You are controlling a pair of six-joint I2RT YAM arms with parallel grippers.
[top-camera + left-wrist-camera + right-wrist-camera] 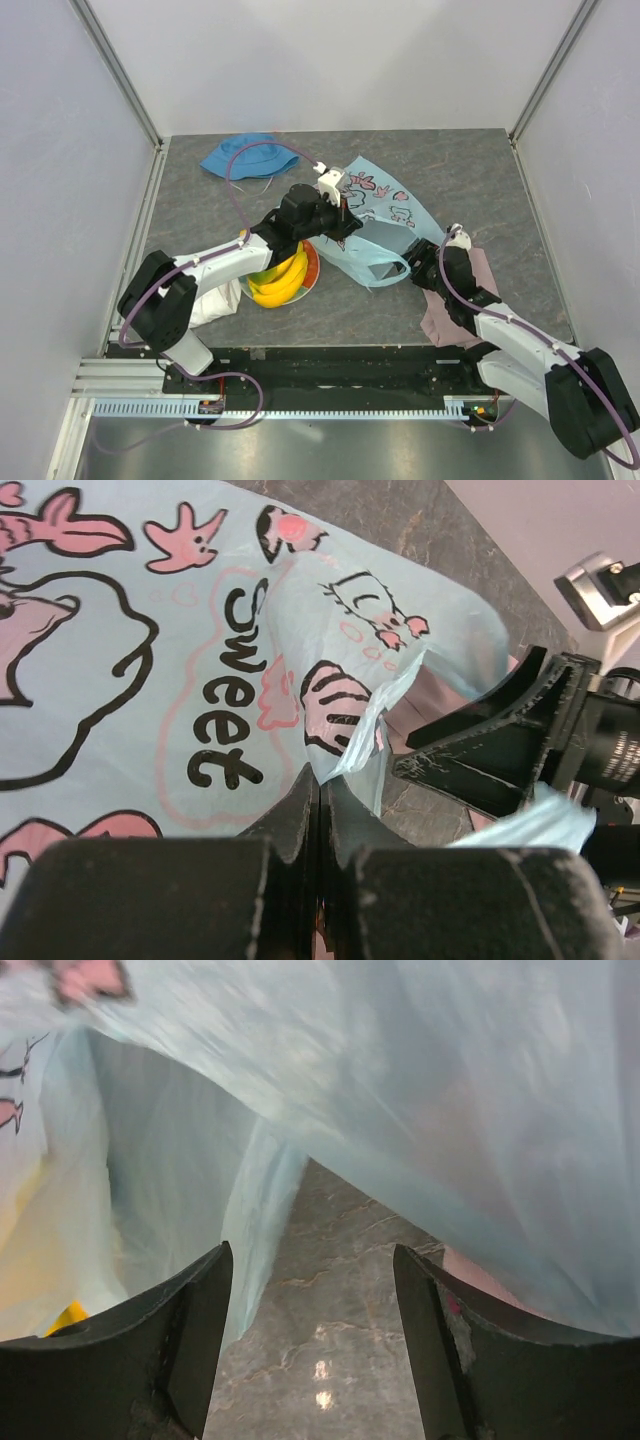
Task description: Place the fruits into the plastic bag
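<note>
At the near right of the desk (450, 170), a pink cloth (450, 312) lay partly under the right arm. Just ahead of it, the right fingers (420, 262) stood well apart with nothing between them. The right wrist view showed bare desk in the gap and pale blue film hanging just above and beyond the tips. They sat at the near handle end of the plastic bag (385, 212), close to it but not gripping it.

To the near left, the yellow bananas (282, 280) lay bunched on a red-rimmed plate (313, 262), outside the bag and partly hidden under the left arm. No other fruit could be made out.

Further in, around mid-desk, the left fingers (316, 785) were pressed together at the bag's left edge. A raised fold of film ran right up to their tips, so they appeared to be pinching it, though the contact itself was hard to see. The bag spread beyond them with its pink cartoon print and the word "Sweet" facing up.

At the far side, a blue hat (250, 155) lay apart from everything else.
</note>
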